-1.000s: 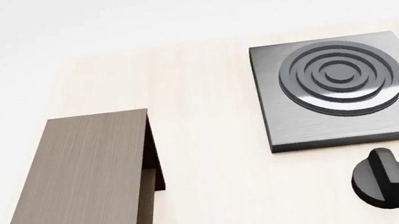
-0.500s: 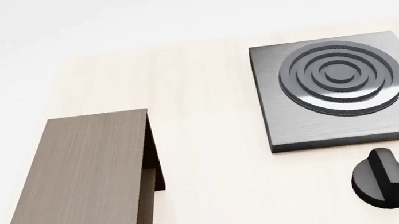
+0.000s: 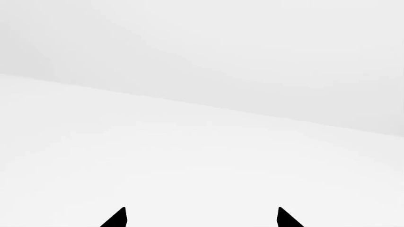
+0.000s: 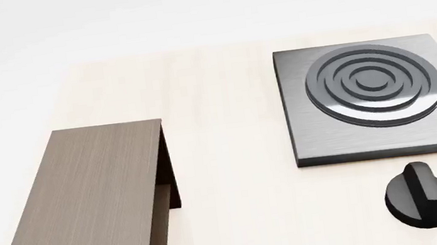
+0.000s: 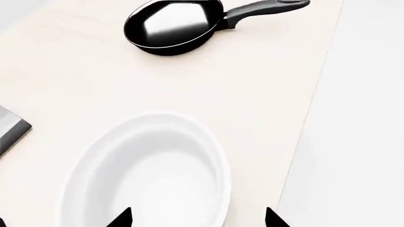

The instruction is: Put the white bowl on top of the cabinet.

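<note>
White bowl (image 5: 148, 177) sits on table (image 5: 252, 80) beneath my right pincer (image 5: 198, 218), tips spread, empty; left pincer (image 3: 202, 217) likewise; cabinet (image 4: 86, 209) top bare.

No readable text, label, brand, number or sign is showing in any view; every visible surface is appearing plain and unmarked.

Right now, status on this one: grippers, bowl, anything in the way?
Right gripper open above the white bowl. Left gripper open, empty. Cabinet top bare; frying pan stands apart.
</note>
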Available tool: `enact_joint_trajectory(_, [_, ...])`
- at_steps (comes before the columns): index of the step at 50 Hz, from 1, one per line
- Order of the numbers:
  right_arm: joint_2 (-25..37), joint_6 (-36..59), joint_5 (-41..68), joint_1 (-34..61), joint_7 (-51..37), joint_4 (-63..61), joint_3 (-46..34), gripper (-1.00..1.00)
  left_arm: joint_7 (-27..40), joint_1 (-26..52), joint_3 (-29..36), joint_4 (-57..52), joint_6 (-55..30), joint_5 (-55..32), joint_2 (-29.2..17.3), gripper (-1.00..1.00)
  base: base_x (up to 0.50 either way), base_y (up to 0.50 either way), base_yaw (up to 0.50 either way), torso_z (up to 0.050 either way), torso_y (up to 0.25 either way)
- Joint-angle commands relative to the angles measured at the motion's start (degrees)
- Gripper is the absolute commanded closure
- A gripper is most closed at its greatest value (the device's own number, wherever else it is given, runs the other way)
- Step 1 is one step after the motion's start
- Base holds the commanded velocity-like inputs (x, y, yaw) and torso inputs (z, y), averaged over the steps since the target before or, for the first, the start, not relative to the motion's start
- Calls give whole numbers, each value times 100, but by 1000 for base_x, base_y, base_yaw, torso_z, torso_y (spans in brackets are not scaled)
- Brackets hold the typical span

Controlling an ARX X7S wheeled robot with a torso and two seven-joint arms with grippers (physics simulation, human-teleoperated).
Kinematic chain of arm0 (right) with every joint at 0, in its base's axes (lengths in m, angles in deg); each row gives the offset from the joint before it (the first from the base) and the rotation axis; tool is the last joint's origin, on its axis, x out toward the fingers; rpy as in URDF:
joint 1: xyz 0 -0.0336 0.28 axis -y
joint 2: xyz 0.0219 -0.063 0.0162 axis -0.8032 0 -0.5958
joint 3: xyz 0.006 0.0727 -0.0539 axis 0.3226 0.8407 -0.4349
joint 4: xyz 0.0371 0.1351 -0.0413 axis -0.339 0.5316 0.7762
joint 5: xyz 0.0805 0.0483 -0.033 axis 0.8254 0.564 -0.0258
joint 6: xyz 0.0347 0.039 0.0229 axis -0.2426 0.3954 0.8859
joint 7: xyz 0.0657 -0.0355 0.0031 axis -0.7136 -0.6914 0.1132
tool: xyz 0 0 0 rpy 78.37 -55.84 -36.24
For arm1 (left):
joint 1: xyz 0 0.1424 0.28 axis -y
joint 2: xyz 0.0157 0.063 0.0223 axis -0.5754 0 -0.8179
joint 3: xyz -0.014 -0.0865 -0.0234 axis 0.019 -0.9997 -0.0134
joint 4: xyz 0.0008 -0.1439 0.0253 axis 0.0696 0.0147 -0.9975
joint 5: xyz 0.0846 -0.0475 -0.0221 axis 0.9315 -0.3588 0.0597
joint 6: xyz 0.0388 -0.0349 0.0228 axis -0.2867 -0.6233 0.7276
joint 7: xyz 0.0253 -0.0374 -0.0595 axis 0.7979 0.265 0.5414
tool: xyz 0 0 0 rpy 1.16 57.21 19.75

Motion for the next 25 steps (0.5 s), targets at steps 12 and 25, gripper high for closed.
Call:
enact_joint_trajectory(12, [-115, -208, -358, 149, 301, 712, -188, -100, 55, 14, 34, -1, -27, 39, -29, -100, 0, 0, 0, 0, 0])
enact_joint_trajectory(25, [-159, -276, -576, 461, 535, 1310, -521, -100, 58, 21, 36, 28, -16, 38, -39, -100, 0, 0, 0, 0, 0])
